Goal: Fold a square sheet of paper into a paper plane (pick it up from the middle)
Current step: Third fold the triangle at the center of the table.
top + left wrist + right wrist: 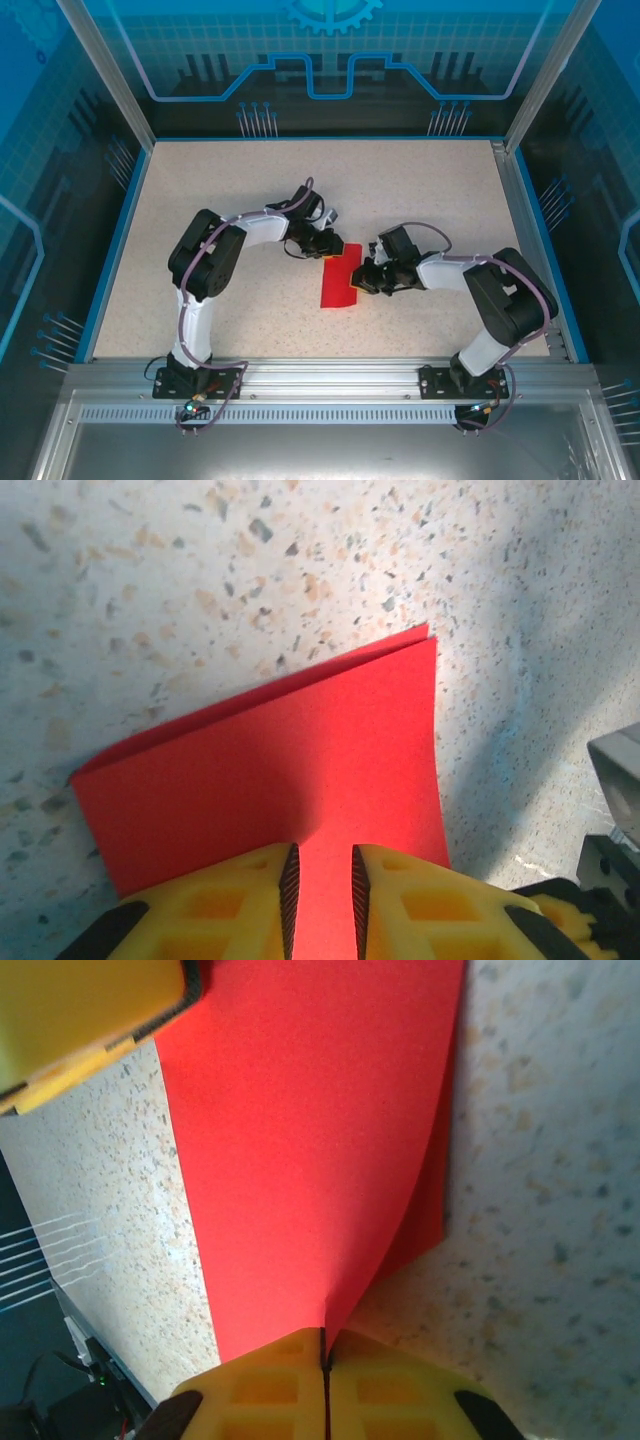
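Found paper [340, 283] near mid-table, folded double into a narrow rectangle, long axis running away from the arm bases. Resting on speckled table [240, 190] between the two grippers.

Left gripper [322, 243] positioned at the far short end of paper. Seen from left wrist [320, 865]: jaws parted by a narrow gap, red paper [280, 750] showing in that gap and spreading out ahead. Two layers visible at the far edge and corner, slightly offset. Cannot confirm any pinch on paper here.

Right gripper [365, 277] positioned at the right long edge of paper. Seen from right wrist [326, 1345]: jaws clenched together, seam tight, with upper layer of paper [310, 1140] drawn up into the seam and grasped. Lower layer lying flat on table, exposed to the right of the raised layer. Upper layer bowed along that edge.

Grippers near each other, not touching.
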You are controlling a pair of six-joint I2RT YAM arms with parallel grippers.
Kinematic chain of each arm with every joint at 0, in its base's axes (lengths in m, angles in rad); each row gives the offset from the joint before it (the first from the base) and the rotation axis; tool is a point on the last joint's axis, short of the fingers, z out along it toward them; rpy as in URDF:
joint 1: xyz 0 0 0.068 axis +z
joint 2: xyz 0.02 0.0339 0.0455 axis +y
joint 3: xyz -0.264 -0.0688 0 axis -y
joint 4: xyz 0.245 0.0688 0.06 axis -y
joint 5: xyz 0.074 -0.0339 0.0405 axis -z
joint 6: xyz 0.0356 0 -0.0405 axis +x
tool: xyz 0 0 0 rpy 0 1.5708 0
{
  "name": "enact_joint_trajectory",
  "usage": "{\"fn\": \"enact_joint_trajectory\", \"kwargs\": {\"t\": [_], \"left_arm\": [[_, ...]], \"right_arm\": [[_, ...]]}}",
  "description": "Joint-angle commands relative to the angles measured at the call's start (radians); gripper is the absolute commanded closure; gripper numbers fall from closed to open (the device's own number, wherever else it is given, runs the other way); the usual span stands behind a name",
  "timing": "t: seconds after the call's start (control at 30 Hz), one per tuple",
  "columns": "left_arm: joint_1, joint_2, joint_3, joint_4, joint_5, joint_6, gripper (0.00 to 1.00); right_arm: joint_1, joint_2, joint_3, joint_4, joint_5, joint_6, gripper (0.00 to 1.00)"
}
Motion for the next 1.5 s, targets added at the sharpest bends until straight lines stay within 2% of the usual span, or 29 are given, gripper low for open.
{"fn": "enact_joint_trajectory", "kwargs": {"t": [0.0, 0.1, 0.2, 0.3, 0.63, 0.77, 0.9, 1.1, 1.27, 1.47], "left_arm": [[0.005, -0.031, 0.03, -0.052, 0.002, 0.051, 0.71], [0.008, -0.094, -0.003, -0.038, -0.015, 0.041, 0.64], [0.007, -0.174, -0.065, -0.003, -0.032, 0.026, 0.6], [0.004, -0.268, -0.162, 0.075, -0.043, -0.007, 0.59], [-0.054, -0.503, -0.448, 0.365, -0.154, -0.075, 0.57], [-0.082, -0.562, -0.52, 0.438, -0.182, 0.028, 0.56], [-0.116, -0.639, -0.642, 0.608, -0.203, 0.115, 0.54], [-0.239, -0.687, -0.711, 0.615, -0.317, 0.309, 0.52], [-0.39, -0.668, -0.734, 0.611, -0.42, 0.488, 0.5], [-0.505, -0.597, -0.731, 0.591, -0.524, 0.6, 0.49]], "right_arm": [[0.017, -0.039, 0.001, 0.034, 0.043, 0.06, 0.86], [0.011, -0.029, 0.052, -0.063, 0.041, -0.002, 0.79], [-0.011, -0.015, 0.077, -0.084, -0.006, -0.037, 0.75], [-0.034, -0.009, 0.1, -0.12, -0.031, -0.06, 0.75], [-0.047, 0.043, 0.168, -0.245, -0.046, -0.129, 0.86], [-0.053, 0.061, 0.182, -0.264, -0.056, -0.142, 0.89], [-0.064, 0.059, 0.197, -0.278, -0.063, -0.156, 0.9], [-0.071, 0.07, 0.22, -0.306, -0.088, -0.165, 0.91], [-0.072, 0.073, 0.224, -0.329, -0.091, -0.175, 0.92], [-0.076, 0.073, 0.268, -0.363, -0.088, -0.189, 0.92]]}}
